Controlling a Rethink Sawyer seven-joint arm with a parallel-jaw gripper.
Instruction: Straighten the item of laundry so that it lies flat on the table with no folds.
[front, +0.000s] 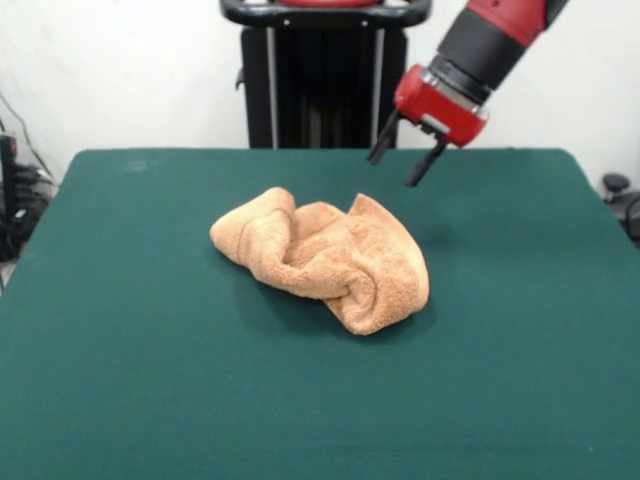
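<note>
While the towel (325, 260) lies crumpled mid-table (120, 350), we see the gripper (405, 160) hovering spread and empty above its far right side.

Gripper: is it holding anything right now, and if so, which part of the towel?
Nothing is held. The gripper hangs open above the table, clear of the crumpled towel, which lies bunched and untouched.

bg: white wall (120, 70) | L edge: dark cables/gear (15, 200) | R edge: black caster-like obj (615, 185)
</note>
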